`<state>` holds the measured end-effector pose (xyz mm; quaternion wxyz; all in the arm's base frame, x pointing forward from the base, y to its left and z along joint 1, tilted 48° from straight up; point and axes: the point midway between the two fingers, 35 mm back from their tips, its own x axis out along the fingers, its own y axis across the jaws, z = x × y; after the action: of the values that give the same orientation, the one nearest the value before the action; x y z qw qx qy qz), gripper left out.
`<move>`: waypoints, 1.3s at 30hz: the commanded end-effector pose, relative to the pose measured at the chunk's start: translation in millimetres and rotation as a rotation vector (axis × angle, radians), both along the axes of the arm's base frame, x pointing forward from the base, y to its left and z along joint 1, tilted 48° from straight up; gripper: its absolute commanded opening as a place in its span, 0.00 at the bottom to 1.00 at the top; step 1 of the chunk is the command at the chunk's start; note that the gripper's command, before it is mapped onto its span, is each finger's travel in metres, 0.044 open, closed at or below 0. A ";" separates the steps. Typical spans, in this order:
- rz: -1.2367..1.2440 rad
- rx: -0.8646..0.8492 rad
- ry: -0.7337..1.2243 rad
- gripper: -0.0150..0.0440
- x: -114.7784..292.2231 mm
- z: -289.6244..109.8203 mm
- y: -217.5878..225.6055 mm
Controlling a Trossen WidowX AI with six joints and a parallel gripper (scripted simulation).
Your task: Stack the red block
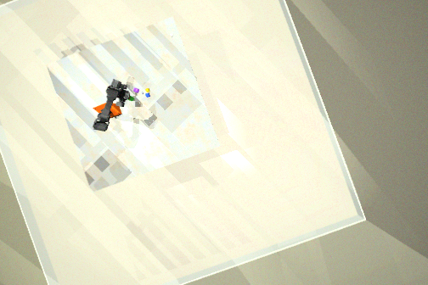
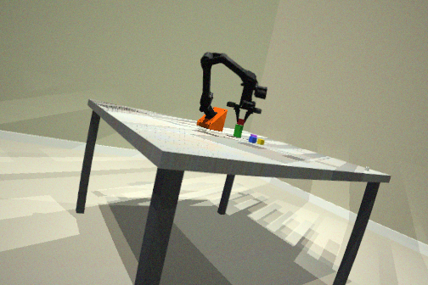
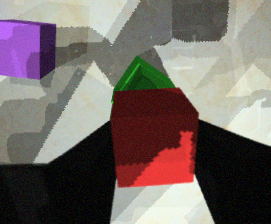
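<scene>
Lettering of any kind is not showing up for me: none of the blocks, nor the orange base [image 2: 217, 120] I am standing on, is carrying a mark I can read, and the top view is too small to settle it. Containers are not appearing among these things either; everything but the red block in my gripper is sitting straight on the table [image 2: 187, 157].

My gripper [image 2: 240, 118] is pointing straight down with its jaws clamped narrow on the red block [image 3: 153, 135], which is filling the middle of my wrist view between my two dark fingers. At twelve o'clock from the red block in that view, the top of the green tower [image 3: 142, 77] is peeking out just behind its upper edge, turned corner-on to me. From the exterior view the red block [image 2: 240, 121] is sitting directly above the green tower [image 2: 238, 131]; whether the two are touching or a sliver apart I cannot tell.

At ten o'clock in the wrist view a purple block [image 3: 20, 48] is lying on the table, well apart from the tower. In the exterior view a blue block [image 2: 252, 138] and a yellow block [image 2: 261, 141] are lying just beside each other, at four o'clock from the tower's foot.
</scene>
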<state>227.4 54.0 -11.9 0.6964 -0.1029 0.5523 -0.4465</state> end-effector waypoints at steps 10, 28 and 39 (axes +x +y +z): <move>0.003 -0.007 0.004 0.25 -1.0 -0.9 -2.8; 0.003 -0.007 0.004 0.25 -1.0 -1.8 -3.9; 0.002 -0.007 0.009 0.57 -1.7 -0.4 -2.3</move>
<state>225.5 52.1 -11.9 0.6942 -0.1081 0.5534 -0.4474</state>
